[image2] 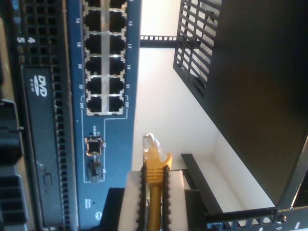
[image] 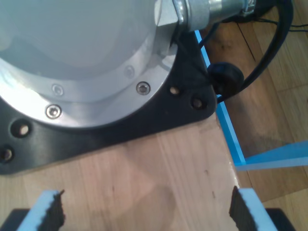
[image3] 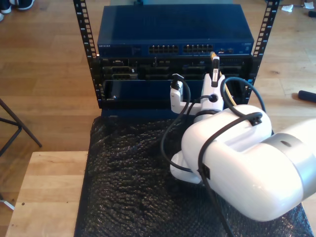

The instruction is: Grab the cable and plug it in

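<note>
The yellow-orange cable [image2: 154, 168] is pinched between the white pads of my second gripper [image2: 154, 174], which is shut on it. Its clear plug [image2: 149, 142] sticks out past the pads. The plug hangs just off the blue switch [image2: 115, 144], near the end of the port rows [image2: 103, 72], and sits in no port. In the exterior view my second gripper [image3: 215, 68] holds the cable [image3: 214, 58] upright just below the port row [image3: 197, 49], toward that view's right. My first gripper [image: 147, 211] stands open above bare wood with nothing between its pads.
The switch [image3: 123, 48] tops a black rack with a DVD drive [image2: 41, 82] and other units below it. A black padded mat [image3: 133, 187] covers the table in front. Close ahead of my first gripper are an arm's base flange [image: 72, 57], blue tape [image: 226, 130] and a black cable [image: 269, 48].
</note>
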You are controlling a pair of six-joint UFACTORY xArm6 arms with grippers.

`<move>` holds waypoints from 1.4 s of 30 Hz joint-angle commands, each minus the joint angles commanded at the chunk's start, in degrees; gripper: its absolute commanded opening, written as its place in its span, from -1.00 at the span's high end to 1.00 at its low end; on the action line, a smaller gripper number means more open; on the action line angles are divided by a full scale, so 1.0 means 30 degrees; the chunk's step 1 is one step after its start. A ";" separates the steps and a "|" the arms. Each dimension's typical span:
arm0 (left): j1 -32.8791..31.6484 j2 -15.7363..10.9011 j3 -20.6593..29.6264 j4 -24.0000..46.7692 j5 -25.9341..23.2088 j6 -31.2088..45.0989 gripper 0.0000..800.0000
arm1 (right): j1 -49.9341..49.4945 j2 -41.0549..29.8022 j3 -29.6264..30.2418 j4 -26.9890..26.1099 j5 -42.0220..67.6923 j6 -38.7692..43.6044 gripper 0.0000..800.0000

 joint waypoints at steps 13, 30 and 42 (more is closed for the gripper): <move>0.0000 0.0000 0.0000 0.0000 0.0000 0.0000 -1.00 | -0.0264 0.0029 0.0000 0.0000 0.0821 0.1612 1.00; -0.0029 0.0000 0.0000 0.0000 0.0000 0.0000 -1.00 | -0.0762 0.0059 -0.0674 -0.0029 0.1348 0.1612 1.00; -0.0029 0.0000 0.0029 0.0000 0.0000 0.0000 -1.00 | -0.0908 0.0645 -0.1612 -0.0147 0.1612 0.1553 1.00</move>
